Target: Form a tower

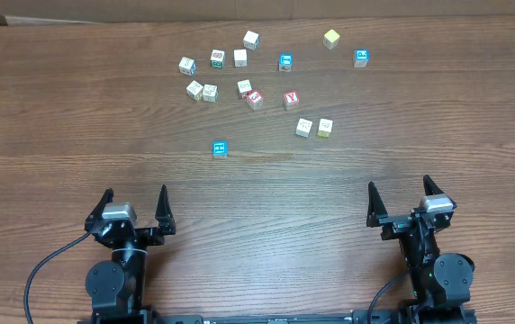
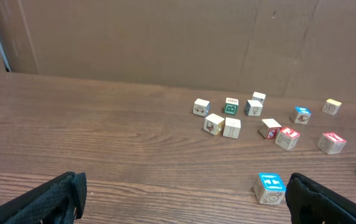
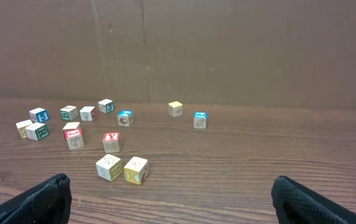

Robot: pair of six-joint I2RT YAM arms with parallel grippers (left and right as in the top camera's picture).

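Both sets of fingers stand spread wide, holding nothing. The left gripper (image 1: 135, 193) sits nearer than the lone blue cube (image 1: 220, 148), the right gripper (image 1: 400, 184) well off to that cube's right. On the counter (image 1: 59, 108), the other alphabet cubes (image 1: 255, 98) lie scattered beyond the blue one (none stacked yet).

The left arm (image 1: 113, 270) and right arm (image 1: 442, 270) are black, with round joints, silver-grey wrist blocks (image 1: 118, 212) and black cables (image 1: 40, 268). The left gripper (image 1: 135, 193) and right gripper (image 1: 400, 184) have pointed black fingers (image 1: 163, 211).
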